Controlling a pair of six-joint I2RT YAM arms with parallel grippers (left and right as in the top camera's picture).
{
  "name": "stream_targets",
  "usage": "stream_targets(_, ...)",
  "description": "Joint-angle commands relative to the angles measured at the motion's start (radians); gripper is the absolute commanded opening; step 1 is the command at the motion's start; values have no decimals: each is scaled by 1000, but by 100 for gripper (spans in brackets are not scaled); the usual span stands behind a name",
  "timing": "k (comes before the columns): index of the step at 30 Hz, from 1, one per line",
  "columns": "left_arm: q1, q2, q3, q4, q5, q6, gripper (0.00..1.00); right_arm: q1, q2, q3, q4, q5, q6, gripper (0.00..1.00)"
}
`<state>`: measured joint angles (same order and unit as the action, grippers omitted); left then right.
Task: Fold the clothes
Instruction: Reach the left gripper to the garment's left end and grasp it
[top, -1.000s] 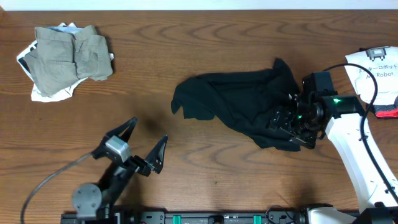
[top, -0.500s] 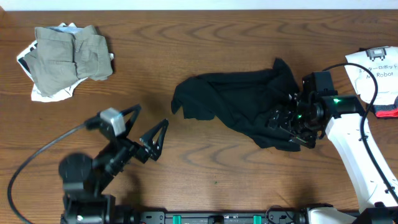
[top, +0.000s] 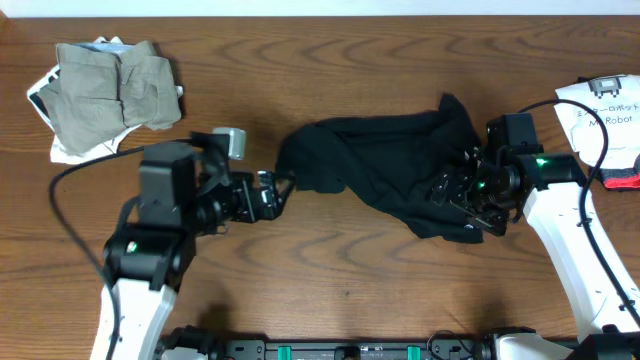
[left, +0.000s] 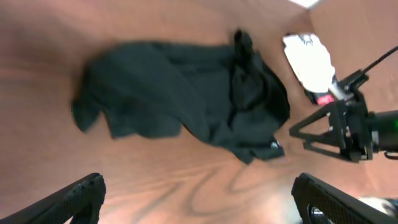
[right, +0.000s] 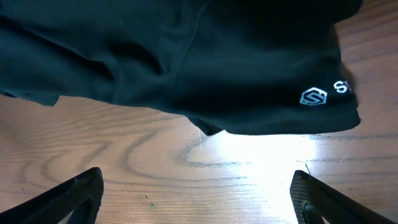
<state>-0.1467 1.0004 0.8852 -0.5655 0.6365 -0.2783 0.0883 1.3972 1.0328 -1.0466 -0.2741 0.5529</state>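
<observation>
The black shirt (top: 385, 170) lies crumpled on the wooden table, right of centre. My left gripper (top: 272, 192) is open and empty just off the shirt's left edge. In the left wrist view the shirt (left: 186, 106) lies ahead of the open fingers (left: 199, 199), apart from them. My right gripper (top: 470, 202) is open at the shirt's lower right edge. In the right wrist view the shirt (right: 186, 56) with its small white mark (right: 314, 96) lies just beyond the open fingers (right: 199, 199). A khaki-grey garment (top: 115, 85) lies on a white printed one (top: 75, 150) at the far left.
A white printed sheet (top: 605, 110) and a red object (top: 625, 180) lie at the right edge, behind the right arm. The sheet also shows in the left wrist view (left: 311, 62). A black cable (top: 75, 225) trails from the left arm.
The left arm has swung up from the table's front to the shirt's left edge. The right arm and the shirt have not moved.
</observation>
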Motion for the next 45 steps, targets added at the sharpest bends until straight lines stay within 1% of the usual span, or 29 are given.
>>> stream_targets(1,-6,68,18,2,43,-45,98,5,0,1,-2,-7,14,94)
stream_targets(5,-11,183,18,23,2,-37,98,5,0,1,1,-7,15,94)
stream_targets(12,-52,428,16,156,-4,-29,98,5,0,1,-5,-7,14,94)
stream_targets(18,-63,560,16,249,-5,-34,98,5,0,1,-16,-7,14,94)
stream_targets(24,-69,629,16,265,-5,-35,98,5,0,1,-11,-7,15,94)
stream_targets(26,-69,653,16,285,-5,-56,98,5,0,1,-11,-7,15,94)
stream_targets(30,-72,698,16,326,-3,-146,98,5,0,1,-12,-7,15,93)
stream_targets(35,-105,732,16,375,0,-155,98,5,0,1,-12,-7,15,93)
stream_targets(37,-119,737,16,395,-31,-185,98,5,0,1,-12,-7,14,93)
stream_targets(39,-125,737,16,404,-96,-250,99,5,0,1,-14,-7,14,93)
stream_targets(41,-125,738,16,412,-131,-285,99,5,0,1,-20,-7,14,93)
stream_targets(45,-125,742,16,439,-142,-285,99,5,0,1,-24,-7,14,93)
